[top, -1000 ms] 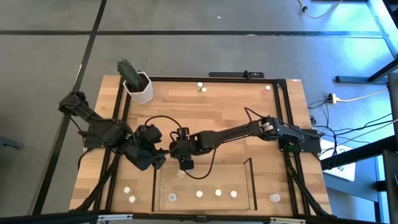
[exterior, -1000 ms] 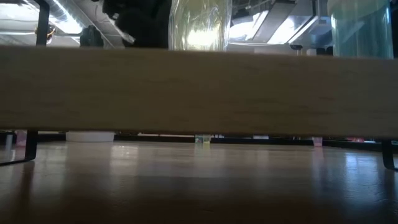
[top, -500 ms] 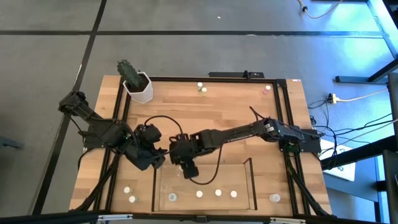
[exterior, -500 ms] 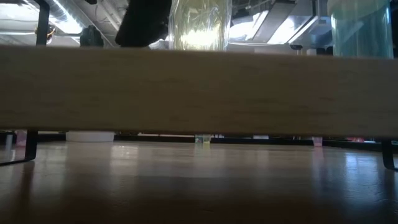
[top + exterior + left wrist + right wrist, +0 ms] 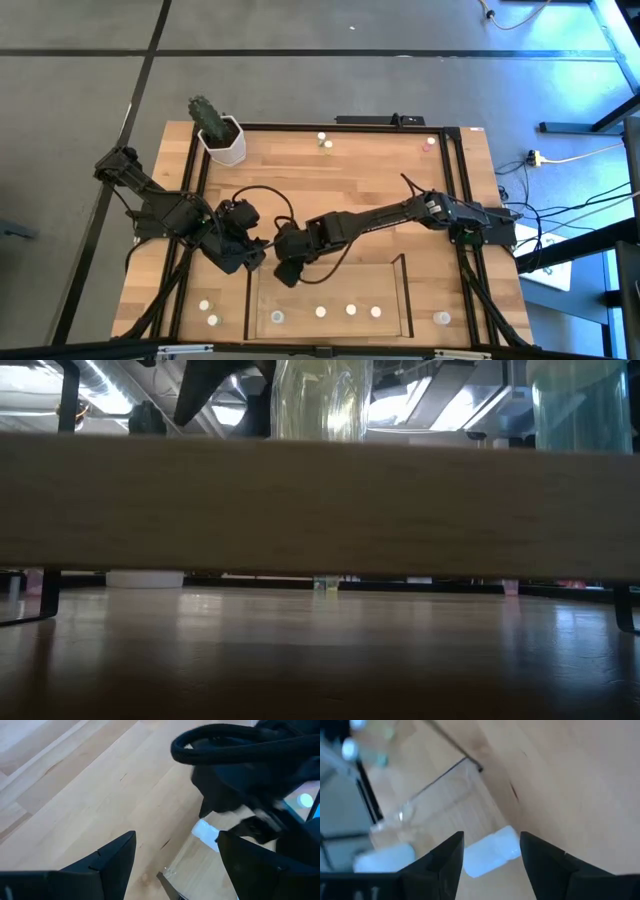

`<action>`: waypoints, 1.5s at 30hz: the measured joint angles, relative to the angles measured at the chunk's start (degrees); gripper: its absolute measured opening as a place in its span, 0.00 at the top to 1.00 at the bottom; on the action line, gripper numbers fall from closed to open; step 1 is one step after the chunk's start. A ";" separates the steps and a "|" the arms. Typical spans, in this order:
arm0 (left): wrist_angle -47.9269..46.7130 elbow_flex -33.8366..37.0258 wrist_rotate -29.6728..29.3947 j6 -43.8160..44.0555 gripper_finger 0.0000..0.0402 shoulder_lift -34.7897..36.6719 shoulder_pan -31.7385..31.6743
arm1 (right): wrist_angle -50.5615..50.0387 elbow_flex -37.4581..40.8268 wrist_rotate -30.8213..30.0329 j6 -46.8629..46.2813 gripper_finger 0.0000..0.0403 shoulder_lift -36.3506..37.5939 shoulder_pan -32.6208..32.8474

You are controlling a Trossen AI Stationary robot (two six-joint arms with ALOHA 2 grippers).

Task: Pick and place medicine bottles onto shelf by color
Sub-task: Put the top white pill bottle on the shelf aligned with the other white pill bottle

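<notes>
- The left gripper (image 5: pixel 248 256) waits with its fingers spread wide and nothing between them, over bare table just beside the far-left corner of the shelf (image 5: pixel 249 300).
- It sits very close to the right arm's wrist. If either arm swings sideways from here, the two could knock together.
- The right gripper (image 5: pixel 491 838) has reached across the table to that same far-left corner and holds its part-open fingers above a white bottle (image 5: pixel 492 852).
- The bottle is not held and stands upright on the shelf. A light grip could let it twist or slip out.
- The clear wall of the shelf is right beside the fingers. Lowering here could catch its thin dark edge, tip the bottle or drop it outside.
- If knocked on its side, the bottle may roll across the smooth wood floor into the row of pale bottles (image 5: pixel 320 312) along the near wall.
- Loose bottles also stand left of the shelf (image 5: pixel 203 301), right of it (image 5: pixel 441 318) and at the far edge (image 5: pixel 322 137).
- No brand, label or writing can be read on any bottle, on the shelf or on the arms.
</notes>
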State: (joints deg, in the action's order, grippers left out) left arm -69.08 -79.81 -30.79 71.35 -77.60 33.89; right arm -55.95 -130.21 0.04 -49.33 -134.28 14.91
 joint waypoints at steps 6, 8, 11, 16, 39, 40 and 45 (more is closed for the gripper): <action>-1.19 0.00 0.00 0.00 0.32 0.00 0.00 | -1.19 0.00 2.90 -18.32 0.51 0.00 -0.02; -1.44 0.00 0.00 0.00 0.32 0.00 0.02 | -1.69 0.00 4.18 -22.14 0.51 0.00 -0.02; -2.20 0.00 0.00 -0.02 0.32 0.00 0.02 | -2.83 0.00 5.24 -25.75 0.51 0.00 0.02; -2.73 0.00 0.00 -1.42 0.32 0.00 0.01 | -2.51 0.00 6.21 -23.44 0.51 0.00 0.05; -14.44 0.00 -1.31 5.03 0.32 3.86 0.68 | -5.76 0.00 0.79 -31.85 0.51 0.00 1.89; -14.41 0.00 -1.29 5.02 0.32 4.17 0.86 | -6.48 0.00 0.46 -33.22 0.51 0.00 2.14; -14.41 0.00 -1.29 1.32 0.32 4.99 1.48 | -6.17 0.00 -2.94 -40.17 0.51 0.00 3.01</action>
State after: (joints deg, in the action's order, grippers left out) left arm -83.49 -79.81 -32.08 72.67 -72.61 35.36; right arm -62.12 -130.21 -2.89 -89.50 -134.28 17.92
